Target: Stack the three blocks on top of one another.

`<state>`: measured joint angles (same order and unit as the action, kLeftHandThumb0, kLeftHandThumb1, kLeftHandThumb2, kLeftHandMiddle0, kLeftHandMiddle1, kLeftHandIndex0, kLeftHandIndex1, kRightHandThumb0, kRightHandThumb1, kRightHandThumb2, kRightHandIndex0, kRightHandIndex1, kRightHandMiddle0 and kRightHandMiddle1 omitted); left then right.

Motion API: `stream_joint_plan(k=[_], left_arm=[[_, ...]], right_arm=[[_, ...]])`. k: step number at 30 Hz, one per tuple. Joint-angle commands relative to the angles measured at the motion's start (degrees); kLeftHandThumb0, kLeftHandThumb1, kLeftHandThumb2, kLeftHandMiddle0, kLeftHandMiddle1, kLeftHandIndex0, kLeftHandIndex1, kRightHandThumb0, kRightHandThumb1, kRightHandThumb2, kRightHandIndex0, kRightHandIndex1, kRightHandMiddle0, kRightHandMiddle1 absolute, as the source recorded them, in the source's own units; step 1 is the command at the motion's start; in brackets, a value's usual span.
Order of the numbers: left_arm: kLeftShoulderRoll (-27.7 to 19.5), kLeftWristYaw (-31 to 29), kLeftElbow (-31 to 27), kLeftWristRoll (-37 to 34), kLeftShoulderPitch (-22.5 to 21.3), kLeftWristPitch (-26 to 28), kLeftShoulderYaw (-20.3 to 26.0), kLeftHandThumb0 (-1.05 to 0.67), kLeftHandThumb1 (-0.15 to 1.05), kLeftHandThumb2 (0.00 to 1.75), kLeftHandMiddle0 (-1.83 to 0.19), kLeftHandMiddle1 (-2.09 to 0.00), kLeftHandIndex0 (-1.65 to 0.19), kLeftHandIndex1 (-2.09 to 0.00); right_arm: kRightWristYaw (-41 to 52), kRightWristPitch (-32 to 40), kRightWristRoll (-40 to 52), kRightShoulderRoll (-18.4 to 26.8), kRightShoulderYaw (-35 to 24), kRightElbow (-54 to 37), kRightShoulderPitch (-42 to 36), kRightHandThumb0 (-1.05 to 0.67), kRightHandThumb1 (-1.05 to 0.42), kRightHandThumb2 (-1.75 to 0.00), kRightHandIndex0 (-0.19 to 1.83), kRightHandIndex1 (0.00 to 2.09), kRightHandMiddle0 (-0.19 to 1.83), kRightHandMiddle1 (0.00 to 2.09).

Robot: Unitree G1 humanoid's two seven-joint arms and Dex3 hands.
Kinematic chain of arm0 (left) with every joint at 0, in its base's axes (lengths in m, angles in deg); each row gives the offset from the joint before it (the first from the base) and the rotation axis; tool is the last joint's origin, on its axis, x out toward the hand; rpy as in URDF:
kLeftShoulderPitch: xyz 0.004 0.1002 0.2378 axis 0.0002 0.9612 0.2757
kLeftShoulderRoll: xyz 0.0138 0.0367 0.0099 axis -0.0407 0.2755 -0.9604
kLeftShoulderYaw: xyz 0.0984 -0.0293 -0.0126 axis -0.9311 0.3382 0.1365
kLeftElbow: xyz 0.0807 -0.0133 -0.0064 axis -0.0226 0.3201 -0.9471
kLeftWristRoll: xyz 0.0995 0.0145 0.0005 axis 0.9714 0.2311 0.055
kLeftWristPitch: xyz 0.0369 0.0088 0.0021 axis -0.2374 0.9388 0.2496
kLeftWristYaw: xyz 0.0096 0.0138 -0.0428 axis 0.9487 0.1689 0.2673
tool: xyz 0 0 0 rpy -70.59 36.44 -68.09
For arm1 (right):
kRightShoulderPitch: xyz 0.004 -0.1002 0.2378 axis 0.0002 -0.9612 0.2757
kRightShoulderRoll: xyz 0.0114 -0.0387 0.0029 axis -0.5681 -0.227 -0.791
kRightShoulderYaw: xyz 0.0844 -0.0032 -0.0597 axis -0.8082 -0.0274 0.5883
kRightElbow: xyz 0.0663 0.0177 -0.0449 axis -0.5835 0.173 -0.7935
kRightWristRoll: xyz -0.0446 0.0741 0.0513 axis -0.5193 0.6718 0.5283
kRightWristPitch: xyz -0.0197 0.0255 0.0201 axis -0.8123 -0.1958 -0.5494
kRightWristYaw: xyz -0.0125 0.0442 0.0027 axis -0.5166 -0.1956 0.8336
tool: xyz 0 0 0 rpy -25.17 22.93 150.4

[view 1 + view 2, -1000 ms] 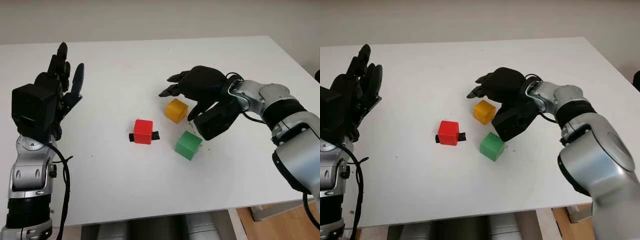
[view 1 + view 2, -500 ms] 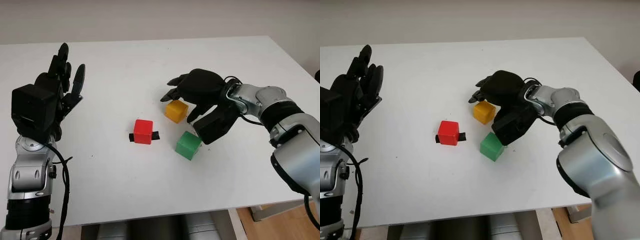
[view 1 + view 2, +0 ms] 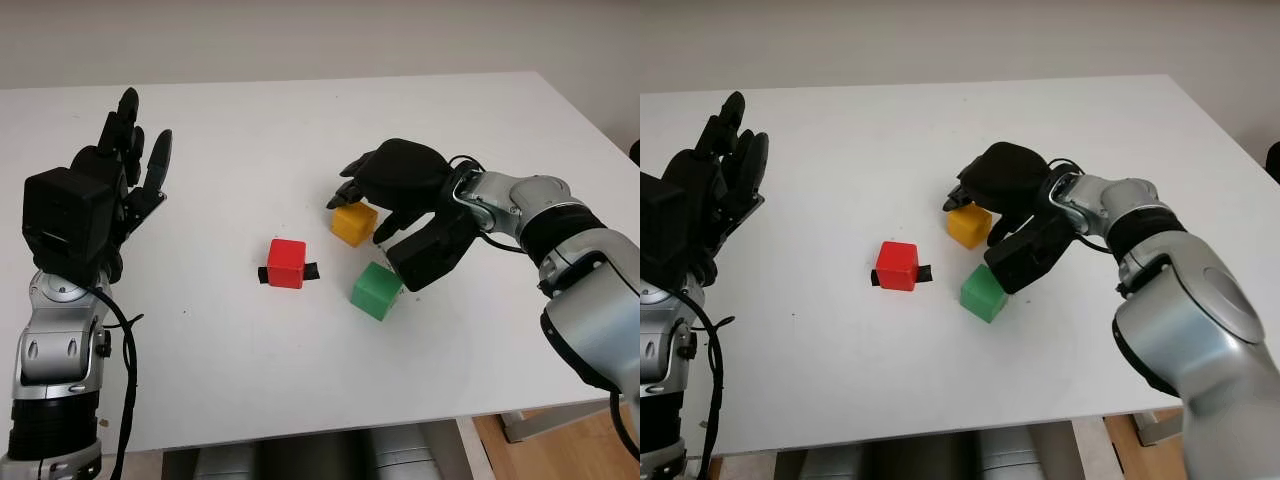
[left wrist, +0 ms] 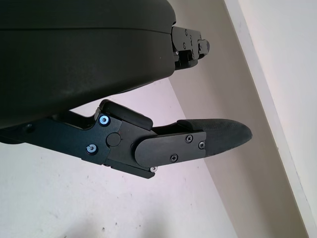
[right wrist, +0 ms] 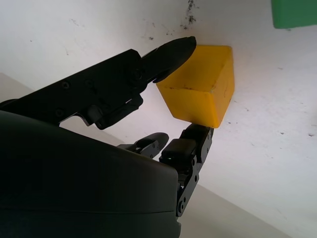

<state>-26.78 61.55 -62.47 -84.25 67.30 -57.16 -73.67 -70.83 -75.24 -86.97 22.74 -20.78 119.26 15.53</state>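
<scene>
Right hand [image 3: 385, 200] closing in on the small yellow cube-shaped block [image 3: 353, 222]

Fingers curl over the yellow block on the white surface [image 3: 250, 380]; up close from the right wrist, one fingertip [image 5: 171, 52] touches its side and another sits at its far corner, so the grip looks only partly closed. The green cube-shaped block [image 3: 377, 290] sits just beside it, the red cube-shaped block [image 3: 286, 263] further left. Left hand [image 3: 125, 165] is raised at the left, open, holding nothing.
</scene>
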Motion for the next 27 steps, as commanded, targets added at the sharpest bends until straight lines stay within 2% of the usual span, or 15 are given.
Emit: stream_joint_plan(k=[1, 11, 12, 13, 14, 16, 27], left_arm=[[-0.4, -0.1, -1.1, -0.2, 0.3, 0.2, 0.0, -0.73, 1.05, 0.54, 0.04, -0.05, 0.06, -0.05], [-0.6, -0.4, -1.4, 0.1, 0.5, 0.6, -0.2, -0.75, 1.05, 0.54, 0.04, -0.05, 0.07, -0.05], [-0.6, -0.3, -1.4, 0.2, 0.5, 0.7, -0.3, -0.75, 1.05, 0.54, 0.04, -0.05, 0.07, -0.04], [-0.6, -0.3, -1.4, 0.3, 0.5, 0.9, -0.3, -0.75, 1.05, 0.53, 0.04, -0.05, 0.07, -0.05], [-0.5, -0.2, -1.4, 0.3, 0.5, 1.0, -0.3, -0.75, 1.05, 0.53, 0.04, -0.05, 0.07, -0.05], [-0.4, -0.2, -1.1, 0.3, 0.3, 0.5, -0.3, -0.75, 1.05, 0.53, 0.03, -0.06, 0.07, -0.05], [-1.0, -0.3, -0.8, 0.9, 0.2, 0.1, -0.9, -0.72, 1.05, 0.54, 0.02, -0.06, 0.05, -0.06]], right_arm=[[-0.4, 0.7, -0.6, -0.1, 0.6, 0.7, -0.5, -0.43, -0.82, -0.06, 0.57, 0.11, 0.81, 0.21], [-3.3, 0.4, -0.7, 0.2, 0.9, 1.1, -0.6, -0.37, -0.86, -0.06, 0.65, 0.13, 0.97, 0.30], [-3.1, 0.5, -0.2, 0.1, 0.6, 1.3, -0.6, -0.36, -0.87, -0.06, 0.66, 0.12, 0.95, 0.38], [-2.8, 0.6, 0.0, 0.1, 0.4, 1.3, -0.6, -0.36, -0.88, -0.06, 0.67, 0.10, 0.86, 0.58], [-2.6, 0.7, 0.2, 0.0, 0.3, 1.4, -0.6, -0.36, -0.88, -0.06, 0.67, 0.09, 0.81, 0.69], [-0.7, 0.7, 1.1, 0.0, -0.3, 1.5, -0.5, -0.36, -0.89, -0.06, 0.65, 0.07, 0.74, 0.78], [13.2, 2.6, 10.4, -0.8, -7.7, 1.0, -1.1, -0.31, -0.91, -0.06, 0.55, 0.02, 0.63, 0.84]])
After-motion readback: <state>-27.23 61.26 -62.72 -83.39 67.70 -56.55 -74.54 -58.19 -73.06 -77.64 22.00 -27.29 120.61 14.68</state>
